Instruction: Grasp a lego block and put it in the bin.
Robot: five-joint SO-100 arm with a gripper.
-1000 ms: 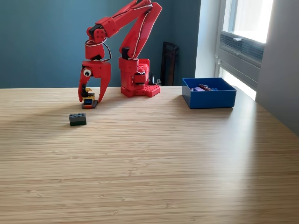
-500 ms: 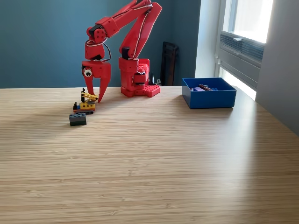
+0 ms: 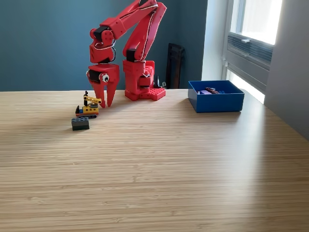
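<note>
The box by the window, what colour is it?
Blue: the bin shows plainly at the exterior view's right.

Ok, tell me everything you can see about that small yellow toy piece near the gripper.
The yellow toy piece is a small brick-built vehicle, yellow and dark with a bit of blue, with a crane-like arm tilting up. It stands upright on the table, just behind the dark block. The gripper hangs beside it, on the exterior view's right, empty.
</note>
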